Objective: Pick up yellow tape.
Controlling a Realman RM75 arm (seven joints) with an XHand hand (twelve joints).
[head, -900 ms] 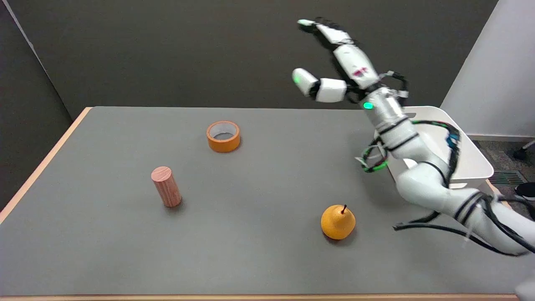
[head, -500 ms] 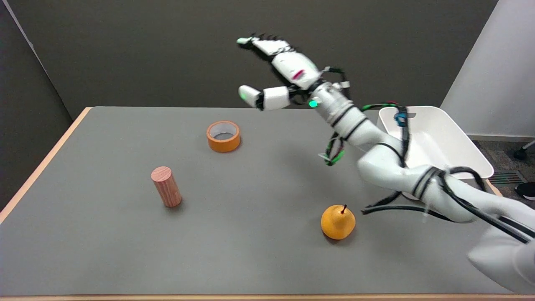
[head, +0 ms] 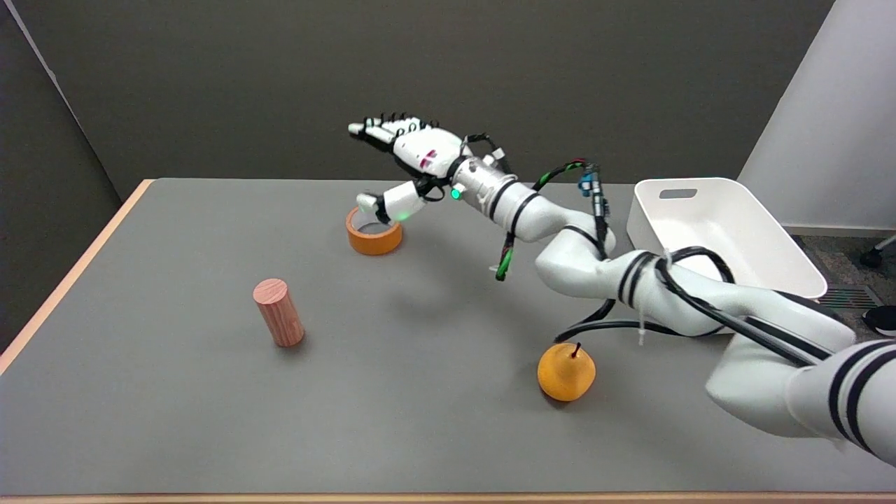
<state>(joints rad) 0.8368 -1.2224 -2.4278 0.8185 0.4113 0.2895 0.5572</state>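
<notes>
Robot hand point(head: 406, 164) on the right arm is up in the air over the far part of the worktop point(head: 175, 406), fingers point(head: 381, 129) stretched out flat and spread, thumb hanging lower, and nothing in its grasp. From the head view the thumb tip overlaps the top rim of the yellow tape point(head: 374, 236), but honestly can't tell if it's actually touching the roll or just hovering in front of it.

The yellow tape lies flat on the grey worktop toward the far side, hole facing up, more orange-yellow than pure yellow. Nearer the camera and off to the left, well apart from the tape, there's a small wooden cylinder point(head: 278, 312) standing upright. Over on the near right sits an orange pear point(head: 565, 372) with a dark stem, just under the arm's forearm and its black cables. A white bin point(head: 728, 231) sits at the far right edge of the worktop, behind the arm.
</notes>
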